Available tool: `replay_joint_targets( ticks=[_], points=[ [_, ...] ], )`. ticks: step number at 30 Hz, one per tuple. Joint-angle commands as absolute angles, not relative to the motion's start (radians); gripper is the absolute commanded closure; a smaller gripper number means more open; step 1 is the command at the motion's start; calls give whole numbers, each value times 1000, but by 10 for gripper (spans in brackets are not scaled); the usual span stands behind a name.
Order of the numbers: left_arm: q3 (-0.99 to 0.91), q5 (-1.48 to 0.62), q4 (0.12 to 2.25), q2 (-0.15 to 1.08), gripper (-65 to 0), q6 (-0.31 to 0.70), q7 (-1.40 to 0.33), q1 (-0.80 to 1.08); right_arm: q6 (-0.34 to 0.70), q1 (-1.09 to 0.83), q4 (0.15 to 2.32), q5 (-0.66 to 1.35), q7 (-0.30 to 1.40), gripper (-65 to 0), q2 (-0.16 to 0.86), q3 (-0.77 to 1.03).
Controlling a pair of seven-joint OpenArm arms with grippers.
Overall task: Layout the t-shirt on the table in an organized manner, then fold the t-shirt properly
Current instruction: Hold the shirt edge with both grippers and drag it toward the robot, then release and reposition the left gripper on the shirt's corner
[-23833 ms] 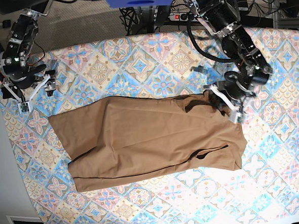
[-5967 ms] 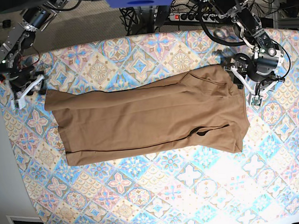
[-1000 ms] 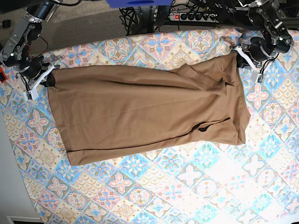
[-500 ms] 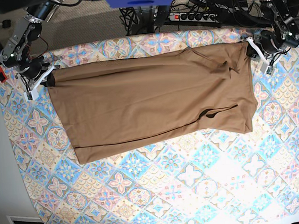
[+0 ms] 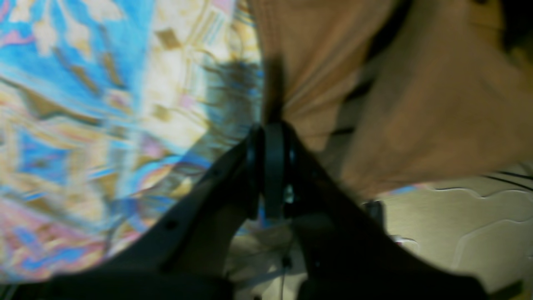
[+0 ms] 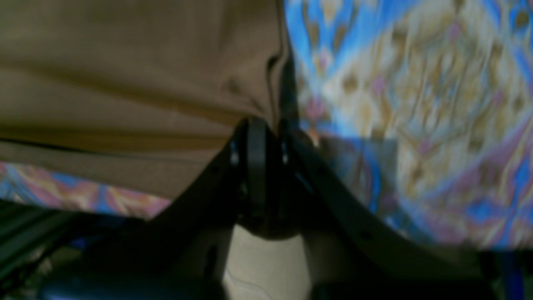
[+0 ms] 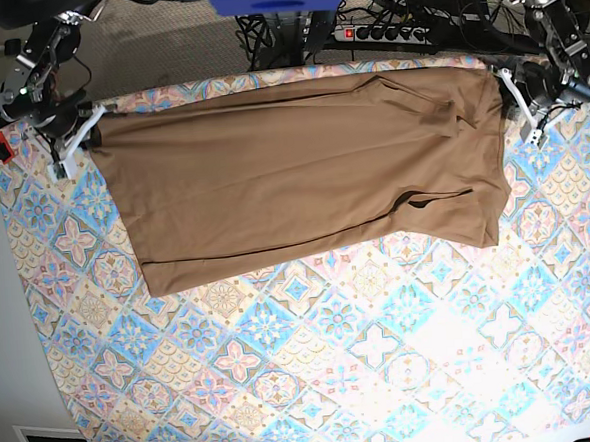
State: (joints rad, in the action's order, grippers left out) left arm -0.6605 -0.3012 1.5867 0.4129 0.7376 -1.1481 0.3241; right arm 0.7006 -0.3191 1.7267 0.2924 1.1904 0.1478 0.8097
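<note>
Now both end effectors, left [image 7: 512,85] and right [image 7: 87,124], pinch the tan-brown fabric t-shirt [image 7: 302,170] stretched along the pastel-tiled tabletop's [image 7: 334,359] far edge; next, presumably, spreading it flat.

A power strip [image 7: 384,32] with a red switch lies on the floor among black cables [image 7: 263,33].

Both arms are black, built of blocky segmented links with bare metal joint housings and dark cables looping off their upper ends. Each ends in white angular finger brackets: the left gripper [image 7: 521,99] at two o'clock of the base view, the right gripper [image 7: 78,137] at ten o'clock. Seen from the wrist cameras, the fingers [image 5: 266,166] are matte black, tapering, with small round holes along their sides.
</note>
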Motion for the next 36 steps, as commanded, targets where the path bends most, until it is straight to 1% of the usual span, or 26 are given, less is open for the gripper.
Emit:
replay_joint_targets(
  ticks=[1, 7, 10, 13, 16, 19, 23, 28, 31, 36],
  points=[
    [-668, -117, 1570, 417, 0, 698, -1208, 321, 698, -314, 1744, 291, 1179, 0, 166, 816],
    [-670, 64, 1573, 328, 0, 698, -1207, 257, 698, -314, 1744, 291, 1179, 0, 166, 816],
    [-671, 102, 1573, 317, 0, 698, -1207, 248, 698, -314, 1747, 291, 1181, 0, 165, 816],
    [-673, 99, 1573, 317, 0, 698, -1207, 248, 698, -314, 1748, 291, 1181, 0, 157, 816],
    [-688, 97, 1575, 317, 0, 698, -1207, 234, 698, -317, 1750, 291, 1181, 0, 125, 816],
    [-812, 68, 1584, 283, 0, 698, -1204, 206, 698, -314, 1762, 291, 1181, 0, 122, 816],
    [-958, 12, 1678, 225, 0, 698, -1156, 197, 698, -314, 1794, 291, 1181, 0, 110, 783],
    [-970, 13, 1732, 163, 0, 698, -1104, 186, 698, -309, 1796, 292, 1181, 0, 108, 754],
    [-975, 16, 1753, 130, 0, 698, -1067, 162, 698, -262, 1796, 292, 1181, 0, 108, 757],
    [-970, 19, 1762, 130, 0, 698, -1059, 160, 698, -193, 1796, 292, 1245, 0, 108, 757]
  ],
)
